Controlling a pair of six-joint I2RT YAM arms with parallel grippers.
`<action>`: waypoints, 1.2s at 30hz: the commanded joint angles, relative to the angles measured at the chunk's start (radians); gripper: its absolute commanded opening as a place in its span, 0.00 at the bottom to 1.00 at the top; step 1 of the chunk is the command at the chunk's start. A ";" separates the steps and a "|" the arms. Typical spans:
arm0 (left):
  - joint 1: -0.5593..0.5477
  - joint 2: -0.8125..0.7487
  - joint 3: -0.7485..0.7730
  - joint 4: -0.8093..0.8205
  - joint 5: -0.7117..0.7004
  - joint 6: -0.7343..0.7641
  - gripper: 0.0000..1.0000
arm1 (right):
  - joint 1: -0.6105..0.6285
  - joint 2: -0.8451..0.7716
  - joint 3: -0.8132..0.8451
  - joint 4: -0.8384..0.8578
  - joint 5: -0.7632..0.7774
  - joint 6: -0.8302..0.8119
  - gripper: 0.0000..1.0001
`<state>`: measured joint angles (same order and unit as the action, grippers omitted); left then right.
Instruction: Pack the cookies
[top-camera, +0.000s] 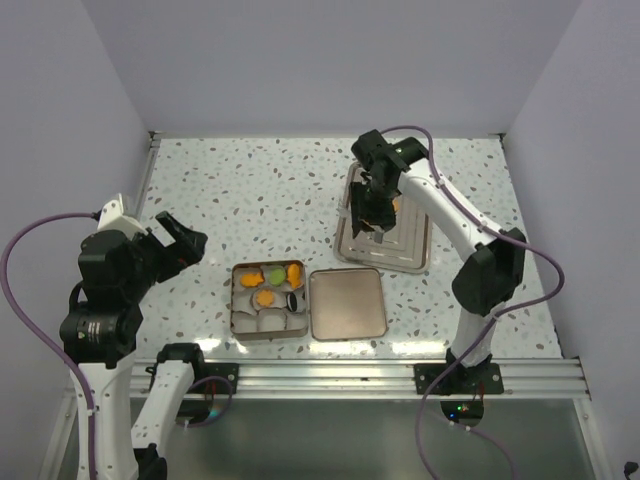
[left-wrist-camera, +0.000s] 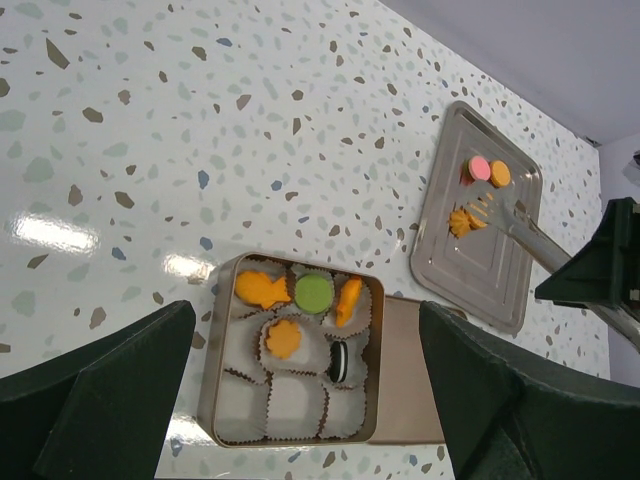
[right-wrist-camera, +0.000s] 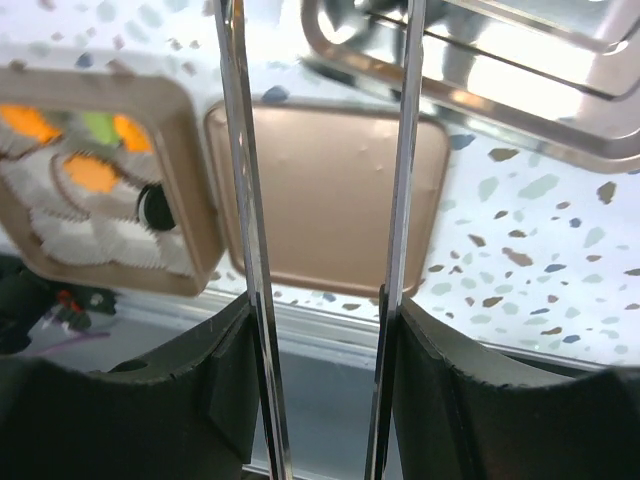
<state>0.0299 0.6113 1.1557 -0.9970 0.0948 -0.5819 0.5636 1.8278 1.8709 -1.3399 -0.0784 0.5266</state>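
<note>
A tan tin (top-camera: 240, 322) with white paper cups holds several cookies: an orange fish (left-wrist-camera: 262, 289), a green round (left-wrist-camera: 313, 292), an orange piece (left-wrist-camera: 347, 300), an orange flower (left-wrist-camera: 283, 338) and a black one (left-wrist-camera: 338, 362). On the metal tray (left-wrist-camera: 470, 275) lie a pink cookie (left-wrist-camera: 479, 168) and an orange one (left-wrist-camera: 500, 174). My right gripper (right-wrist-camera: 320, 310) is part open, holding metal tongs (right-wrist-camera: 243, 200), whose tips are spread near another orange cookie (left-wrist-camera: 460, 223) on the tray. My left gripper (left-wrist-camera: 305, 310) is open and empty left of the tin.
The tin's lid (top-camera: 347, 303) lies upside down right of the tin, touching it. The tray (top-camera: 410, 250) sits at the back right of the speckled table. White walls enclose the table on three sides. A metal rail (top-camera: 350, 378) runs along the near edge.
</note>
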 joint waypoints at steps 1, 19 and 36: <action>-0.005 0.011 0.029 -0.005 -0.006 0.027 1.00 | -0.036 0.043 0.016 -0.121 0.054 -0.046 0.50; -0.013 0.042 0.052 -0.020 -0.041 0.050 1.00 | -0.105 0.165 -0.058 -0.045 0.049 -0.082 0.51; -0.012 0.094 0.024 0.077 -0.027 0.022 1.00 | -0.122 0.162 -0.108 -0.047 -0.007 -0.105 0.45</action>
<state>0.0235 0.6968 1.1744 -0.9878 0.0631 -0.5571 0.4469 2.0102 1.7683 -1.3415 -0.0547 0.4423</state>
